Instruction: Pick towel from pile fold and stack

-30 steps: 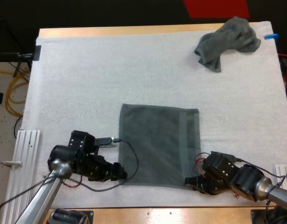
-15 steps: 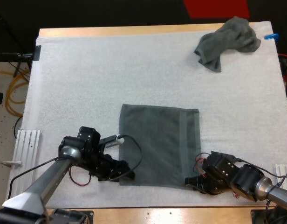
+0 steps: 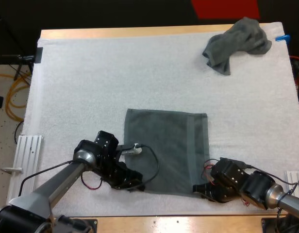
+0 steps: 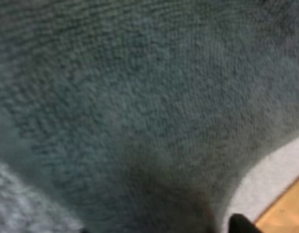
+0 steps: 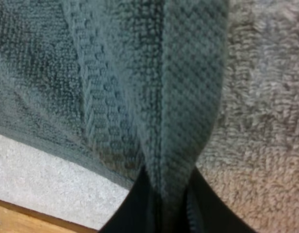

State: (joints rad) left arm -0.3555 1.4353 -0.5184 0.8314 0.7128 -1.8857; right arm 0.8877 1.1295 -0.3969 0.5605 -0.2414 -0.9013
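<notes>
on white mat (image 3: 91, 73), right wrist view catches right claw (image 5: 166, 187) pinching towel (image 3: 166, 145).

We count two dark grey-green towels: one flat towel (image 3: 166, 150) and one crumpled towel (image 3: 237, 42). We count two grippers, the left gripper (image 3: 138, 185) and the right gripper (image 3: 197, 188). There is one white mat (image 3: 115, 73) on one wooden table (image 3: 140, 32). The flat towel looks like one layer, but we cannot be sure.
</notes>
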